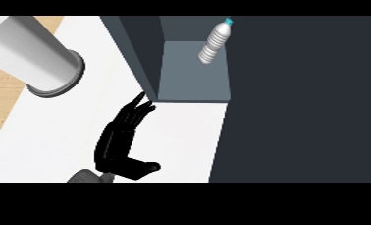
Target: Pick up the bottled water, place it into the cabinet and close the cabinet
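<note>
You can see the left hand (124,135) open, fingers straight, touching the cabinet (194,71) door edge. The water bottle (216,41) stands inside, well beyond the hand.

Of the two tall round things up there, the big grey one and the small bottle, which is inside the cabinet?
The water bottle with the blue cap: it stands on the cabinet floor. The large grey cylinder stands outside, far left on the counter.

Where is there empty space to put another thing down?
The white counter is bare between the grey cylinder and the left hand. The cabinet floor is free in front of the water bottle. The hand's fingertips crowd the cabinet's near corner.
</note>
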Available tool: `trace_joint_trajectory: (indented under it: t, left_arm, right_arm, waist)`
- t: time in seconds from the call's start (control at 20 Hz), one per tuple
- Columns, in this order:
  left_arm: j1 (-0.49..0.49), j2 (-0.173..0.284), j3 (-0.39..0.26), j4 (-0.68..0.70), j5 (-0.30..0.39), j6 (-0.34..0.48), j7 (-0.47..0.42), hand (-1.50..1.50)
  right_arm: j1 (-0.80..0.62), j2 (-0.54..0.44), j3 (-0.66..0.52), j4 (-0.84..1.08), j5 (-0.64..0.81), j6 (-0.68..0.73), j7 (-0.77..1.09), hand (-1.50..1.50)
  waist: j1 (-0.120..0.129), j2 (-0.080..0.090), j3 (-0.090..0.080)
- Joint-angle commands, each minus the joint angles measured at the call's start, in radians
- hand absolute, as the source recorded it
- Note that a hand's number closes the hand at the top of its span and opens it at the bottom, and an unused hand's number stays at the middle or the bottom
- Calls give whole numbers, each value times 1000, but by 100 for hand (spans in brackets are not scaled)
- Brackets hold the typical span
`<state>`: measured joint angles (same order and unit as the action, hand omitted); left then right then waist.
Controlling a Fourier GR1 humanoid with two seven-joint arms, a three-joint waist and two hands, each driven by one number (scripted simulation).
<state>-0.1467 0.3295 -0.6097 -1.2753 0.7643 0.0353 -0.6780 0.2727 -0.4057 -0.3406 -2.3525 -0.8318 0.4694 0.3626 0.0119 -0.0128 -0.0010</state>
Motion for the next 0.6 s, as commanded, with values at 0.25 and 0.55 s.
trace_joint_trajectory:
  t: [0.25, 0.55]
  left_arm:
    - [230, 241, 101, -232, 25, -14, -25, -150]
    - [337, 379, 162, -284, -6, -31, -74, -150]
  right_arm:
    - [-13, 36, 249, -251, 117, -111, 83, 150]
    - [-120, 17, 391, -263, 144, -219, 128, 150]
  waist:
    - [16, 0, -1]
    - [22, -5, -4]
